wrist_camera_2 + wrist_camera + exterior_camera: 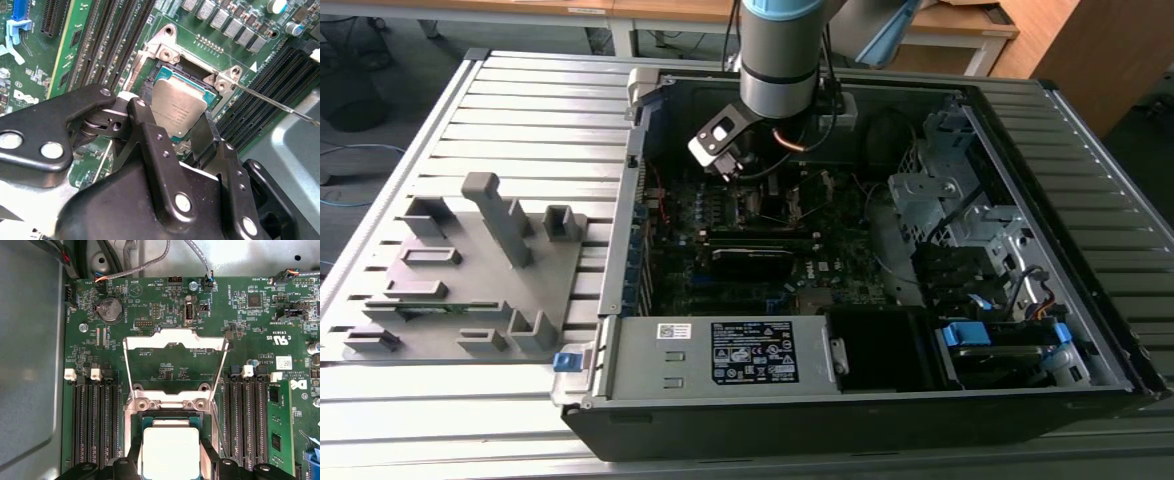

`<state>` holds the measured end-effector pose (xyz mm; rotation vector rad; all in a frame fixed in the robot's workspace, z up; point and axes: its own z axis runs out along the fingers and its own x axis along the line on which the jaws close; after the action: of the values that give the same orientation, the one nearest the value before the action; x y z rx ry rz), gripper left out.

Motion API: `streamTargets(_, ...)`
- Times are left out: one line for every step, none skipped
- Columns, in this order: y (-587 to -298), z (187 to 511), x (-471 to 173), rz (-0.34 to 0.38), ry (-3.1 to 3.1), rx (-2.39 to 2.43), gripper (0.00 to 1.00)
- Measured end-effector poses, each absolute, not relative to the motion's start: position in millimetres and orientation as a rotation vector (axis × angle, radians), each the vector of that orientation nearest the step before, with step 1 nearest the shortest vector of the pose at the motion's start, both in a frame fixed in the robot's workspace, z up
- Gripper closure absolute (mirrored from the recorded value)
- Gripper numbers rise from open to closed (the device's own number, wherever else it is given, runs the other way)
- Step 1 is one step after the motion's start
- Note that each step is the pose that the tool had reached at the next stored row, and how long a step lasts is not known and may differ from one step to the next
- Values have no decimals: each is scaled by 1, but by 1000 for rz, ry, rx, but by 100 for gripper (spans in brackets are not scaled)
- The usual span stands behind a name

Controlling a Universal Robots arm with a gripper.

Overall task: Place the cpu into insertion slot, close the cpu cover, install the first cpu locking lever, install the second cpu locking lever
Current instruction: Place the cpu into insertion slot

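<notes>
The cpu [177,107], a flat square chip with a dull grey top, lies level over the insertion slot [186,67], whose dark inside and silver rim show around it. My gripper [175,119] is shut on the cpu, one black finger against each of two opposite edges. In the first wrist view the cpu [170,450] sits between the same fingers [133,460]. The cpu cover [175,339], a silver frame with a large cut-out, stands swung open beyond the insertion slot [170,416]. A thin locking lever [280,104] sticks out beside the socket. In the exterior view the gripper [744,168] reaches down into the computer case.
Long black memory slots [95,420] flank the socket on both sides. Cables [150,262] run along the board's far edge. The open case [1067,230] holds drive cages and a power supply [734,350]. A grey fixture [480,260] stands at the exterior view's left.
</notes>
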<state>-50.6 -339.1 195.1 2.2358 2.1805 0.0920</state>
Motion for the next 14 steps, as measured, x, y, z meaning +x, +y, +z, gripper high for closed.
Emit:
streamTargets(-339, 195, -51, 92, 2183, 2234, 46)
streamTargets(-339, 195, -51, 92, 2183, 2234, 46)
streamTargets(-339, 195, -51, 92, 2183, 2234, 46)
streamTargets(-339, 195, -51, 92, 2183, 2233, 46)
streamTargets(-339, 195, -50, 92, 2183, 2233, 46)
streamTargets(-339, 194, -50, 92, 2183, 2233, 46)
streamTargets(-339, 194, -50, 92, 2183, 2234, 46)
streamTargets(-339, 194, -50, 92, 2183, 2233, 46)
streamTargets(-339, 194, -50, 92, 2183, 2233, 46)
streamTargets(-339, 194, -50, 92, 2183, 2233, 46)
streamTargets(-339, 194, -50, 92, 2183, 2233, 46)
streamTargets(-339, 194, -50, 92, 2183, 2233, 46)
streamTargets(-339, 194, -50, 92, 2183, 2233, 46)
streamTargets(-339, 194, -50, 92, 2183, 2233, 46)
